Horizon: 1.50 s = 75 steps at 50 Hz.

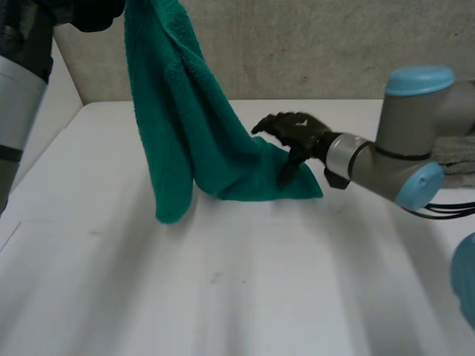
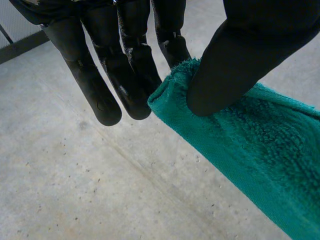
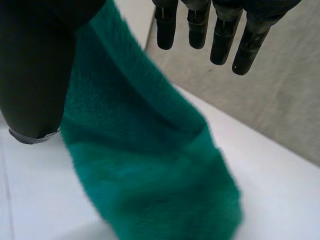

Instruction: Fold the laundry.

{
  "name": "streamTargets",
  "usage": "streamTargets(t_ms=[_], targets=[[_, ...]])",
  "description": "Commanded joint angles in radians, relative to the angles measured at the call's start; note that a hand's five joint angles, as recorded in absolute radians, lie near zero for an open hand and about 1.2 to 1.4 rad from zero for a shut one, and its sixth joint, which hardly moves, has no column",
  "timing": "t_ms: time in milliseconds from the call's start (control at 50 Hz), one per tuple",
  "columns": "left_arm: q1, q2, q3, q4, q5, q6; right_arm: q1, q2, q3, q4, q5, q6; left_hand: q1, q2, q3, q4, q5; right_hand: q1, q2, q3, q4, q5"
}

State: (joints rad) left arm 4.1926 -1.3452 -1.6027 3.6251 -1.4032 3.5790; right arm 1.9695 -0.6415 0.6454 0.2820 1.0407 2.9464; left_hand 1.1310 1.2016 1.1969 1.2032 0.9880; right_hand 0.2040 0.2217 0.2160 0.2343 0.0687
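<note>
Green terry towel (image 1: 185,126) hangs pinched by its top edge in the left robot hand (image 1: 93,15), lower end on the white surface (image 1: 223,297). Right robot hand (image 1: 297,132), fingers straight, sits at the lower corner. Opening-out step, I judge; next it must pinch that corner.

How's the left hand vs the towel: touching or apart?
Touching. The left wrist view shows the left hand pinching an edge of the towel between thumb and fingers.
</note>
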Motion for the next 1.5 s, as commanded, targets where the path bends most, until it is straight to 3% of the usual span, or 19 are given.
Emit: streamTargets(t_ms=[20,80,140,160,180,240,360,440,520,680,780,920,940,1000,1040,1080,1280,1380,1500], targets=[[-0.043,0.044,0.003,-0.042,-0.002,-0.005,0.087,0.135,-0.11,-0.007,0.076,0.039,0.265,0.195,0.199,0.193,0.234,-0.029,-0.047,-0.041,-0.06,-0.069],[-0.058,0.047,0.001,-0.043,-0.002,-0.005,0.106,0.177,-0.153,-0.024,0.113,0.081,0.265,0.195,0.199,0.193,0.234,-0.006,-0.024,-0.018,-0.036,-0.045],[-0.068,0.046,0.001,-0.043,-0.002,-0.005,0.111,0.197,-0.174,-0.041,0.12,0.105,0.265,0.195,0.199,0.193,0.234,0.575,0.557,0.563,0.544,0.535],[-0.068,0.044,0.001,-0.043,-0.002,-0.005,0.111,0.203,-0.182,-0.05,0.122,0.114,0.265,0.195,0.199,0.193,0.234,1.042,1.024,1.03,1.012,1.003],[-0.065,0.041,0.003,-0.043,-0.002,-0.005,0.111,0.204,-0.184,-0.055,0.122,0.115,0.265,0.195,0.199,0.193,0.234,1.191,1.173,1.179,1.16,1.152],[-0.059,0.031,0.004,-0.04,-0.005,-0.005,0.109,0.194,-0.21,-0.061,0.153,0.115,0.265,0.195,0.199,0.193,0.234,1.192,1.175,1.18,1.162,1.153],[0.004,-0.037,0.026,-0.034,-0.011,-0.002,0.091,0.097,-0.27,-0.063,0.265,0.06,0.265,0.195,0.199,0.193,0.234,1.192,1.175,1.18,1.162,1.153],[0.087,-0.114,0.081,-0.036,-0.023,-0.005,0.065,-0.027,-0.257,-0.06,0.326,-0.082,0.265,0.195,0.199,0.193,0.234,1.192,1.175,1.18,1.162,1.153],[0.124,-0.221,0.148,-0.036,-0.088,-0.008,0.035,-0.15,-0.208,-0.063,0.357,-0.182,0.265,0.195,0.199,0.193,0.234,1.192,1.175,1.18,1.162,1.153],[0.136,-0.379,0.236,-0.036,-0.168,-0.005,0.023,-0.377,0.141,-0.075,0.378,-0.242,0.265,0.195,0.199,0.193,0.234,1.192,1.175,1.18,1.162,1.153],[0.136,-0.439,0.234,-0.042,-0.166,-0.005,0.026,-0.607,0.499,-0.061,0.386,-0.467,0.265,0.195,0.199,0.193,0.234,1.192,1.175,1.18,1.162,1.153],[0.109,-0.496,0.147,-0.043,-0.16,-0.005,0.035,-0.681,0.865,-0.069,0.4,-0.702,0.265,0.195,0.199,0.193,0.234,1.185,1.167,1.173,1.154,1.145],[0.106,-0.502,0.135,-0.043,-0.16,-0.005,0.037,-0.678,0.926,-0.073,0.407,-0.707,0.265,0.195,0.199,0.193,0.234,0.967,0.949,0.955,0.936,0.927],[0.084,-0.537,0.101,-0.045,-0.16,-0.003,0.045,-0.655,0.984,-0.076,0.424,-0.69,0.265,0.195,0.199,0.193,0.234,0.654,0.636,0.642,0.624,0.615],[0.058,-0.555,0.089,-0.046,-0.161,0.0,0.055,-0.603,1.001,-0.09,0.44,-0.67,0.265,0.195,0.199,0.193,0.234,0.2,0.182,0.188,0.169,0.16],[0.049,-0.557,0.084,-0.048,-0.162,0.001,0.058,-0.578,0.996,-0.102,0.449,-0.658,0.265,0.195,0.199,0.193,0.234,-0.018,-0.036,-0.03,-0.048,-0.057],[0.069,-0.497,0.041,-0.057,-0.162,0.001,-0.027,-0.685,0.84,-0.136,0.437,-0.42,0.265,0.195,0.199,0.193,0.234,-0.029,-0.047,-0.041,-0.06,-0.069],[0.087,-0.45,0.003,-0.071,-0.16,-0.003,-0.089,-0.685,0.755,-0.06,0.358,-0.339,0.265,0.195,0.199,0.193,0.234,-0.029,-0.047,-0.041,-0.06,-0.069],[0.087,-0.385,-0.052,-0.074,-0.157,-0.003,-0.115,-0.546,0.619,0.126,0.268,-0.329,0.265,0.195,0.199,0.193,0.234,-0.029,-0.047,-0.041,-0.06,-0.069]])
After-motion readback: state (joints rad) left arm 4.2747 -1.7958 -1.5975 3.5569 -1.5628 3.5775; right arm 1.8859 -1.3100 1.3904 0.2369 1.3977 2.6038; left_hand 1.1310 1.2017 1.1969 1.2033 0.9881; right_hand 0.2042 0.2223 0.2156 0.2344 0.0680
